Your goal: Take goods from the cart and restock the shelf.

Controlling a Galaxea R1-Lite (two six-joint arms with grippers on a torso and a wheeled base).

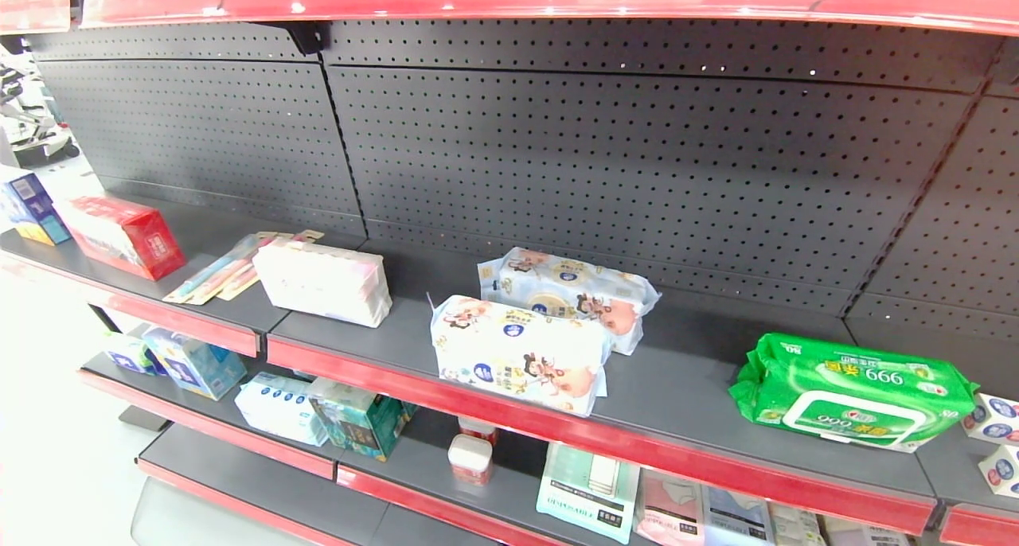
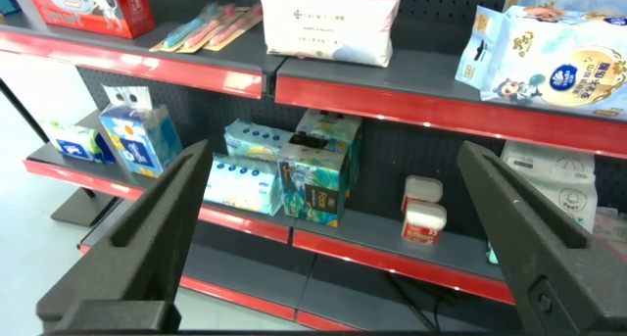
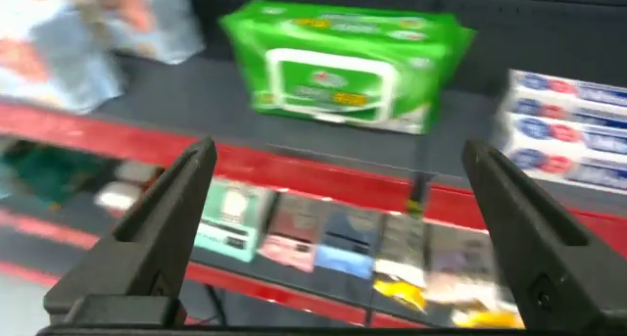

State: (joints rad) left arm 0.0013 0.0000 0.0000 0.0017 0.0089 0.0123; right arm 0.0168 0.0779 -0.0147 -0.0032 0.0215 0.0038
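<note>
The left claw (image 2: pixel 333 150) hangs in front of the shelving with its two dark fingers (image 2: pixel 147 238) spread wide and nothing between them, facing the lower shelf (image 1: pixel 509 494). The upper shelf (image 1: pixel 677 454), dark with a red front edge and a perforated back panel, carries stock from end to end. At its far left sits a blue box (image 1: pixel 28 208), with a red box (image 1: pixel 119 235) just beside it. Next come a few carded toothbrushes (image 1: pixel 227 267) lying flat, their ends touching or tucked behind a white tissue pack (image 1: pixel 322 282) that stands near the front edge. Around the middle lie two cartoon-printed packs, the front pack (image 1: pixel 517 353) at the edge and the rear pack (image 1: pixel 569 295) just behind it and slightly to the right. Well apart from these, further right, a green wipes pack (image 1: pixel 852 391) stands on its long side with its lid flap facing the front. At the right end are small white and blue boxes (image 1: pixel 995 434). On the lower shelf, again from the left, stand light blue cartons (image 1: pixel 195 363), a pale blue pack (image 1: pixel 279 407), a teal box (image 1: pixel 362 423) touching it, two small red and white jars (image 1: pixel 470 458) one behind the other, and flat packets (image 1: pixel 589 494) lying side by side. The right claw (image 3: pixel 338 148) is also spread wide and holds nothing. It hangs in front of the shelf edge below the green wipes pack.
</note>
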